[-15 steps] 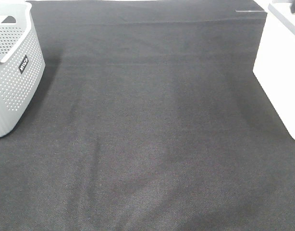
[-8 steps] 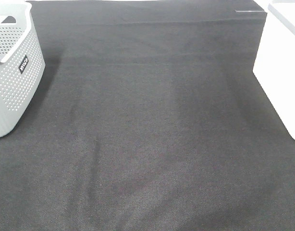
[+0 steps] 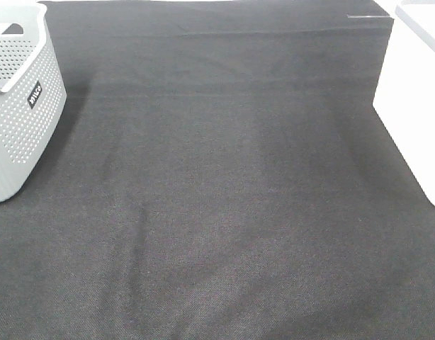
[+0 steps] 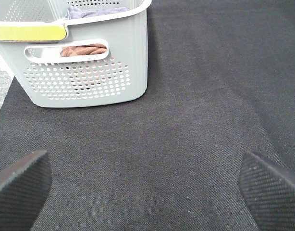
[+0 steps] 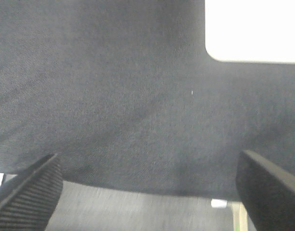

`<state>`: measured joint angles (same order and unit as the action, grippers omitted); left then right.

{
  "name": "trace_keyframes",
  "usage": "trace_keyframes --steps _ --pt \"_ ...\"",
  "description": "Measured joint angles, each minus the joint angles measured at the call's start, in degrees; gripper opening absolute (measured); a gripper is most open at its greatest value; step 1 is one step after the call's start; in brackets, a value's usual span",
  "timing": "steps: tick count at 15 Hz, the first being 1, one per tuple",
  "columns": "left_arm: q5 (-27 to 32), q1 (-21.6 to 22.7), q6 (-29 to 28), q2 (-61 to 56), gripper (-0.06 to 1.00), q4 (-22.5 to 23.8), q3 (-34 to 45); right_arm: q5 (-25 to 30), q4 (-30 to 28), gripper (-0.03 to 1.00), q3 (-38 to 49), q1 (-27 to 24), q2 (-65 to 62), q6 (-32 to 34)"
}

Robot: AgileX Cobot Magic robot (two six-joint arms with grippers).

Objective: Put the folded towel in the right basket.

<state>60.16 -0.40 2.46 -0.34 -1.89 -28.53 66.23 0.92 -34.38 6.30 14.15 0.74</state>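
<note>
The bench (image 3: 224,198) was covered by a dark woven cloth, and no folded towel lay anywhere on it in the high view. A grey perforated basket (image 3: 19,106) stood at the left edge of that view, and a white container (image 3: 416,106), which I took to be the right basket, stood at the right edge; its inside could not be seen. The left wrist view showed the grey basket (image 4: 90,72) more closely, with brown and purplish fabric (image 4: 85,49) inside it, visible through the handle slot and over the rim. Whether any of that was the task's towel I could not tell; it may equally have gone into the white container already.

The left gripper (image 4: 147,190) hung over bare cloth with its jaws wide apart and nothing between them. The right gripper (image 5: 147,190) was likewise spread wide and empty, near a corner of the white container (image 5: 253,29).

By my judgement, a folded towel would be light, soft and limp, unlikely to slip from ribbed pads but quick to unfold if taken by 1 loose layer. Pinching through all layers at a folded edge, or near the middle of the stack, would keep it together while it is carried.
</note>
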Motion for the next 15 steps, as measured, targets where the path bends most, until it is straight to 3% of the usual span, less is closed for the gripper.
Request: trace_keyframes --steps 4,15 --pt "0.00 0.00 0.00 0.00 0.99 0.00 0.00 -1.38 0.00 0.95 7.56 0.00 -13.75 -2.23" --pt "0.00 0.00 0.00 0.00 0.99 0.00 0.00 -2.86 0.46 0.95 8.31 0.00 -14.38 -3.09"
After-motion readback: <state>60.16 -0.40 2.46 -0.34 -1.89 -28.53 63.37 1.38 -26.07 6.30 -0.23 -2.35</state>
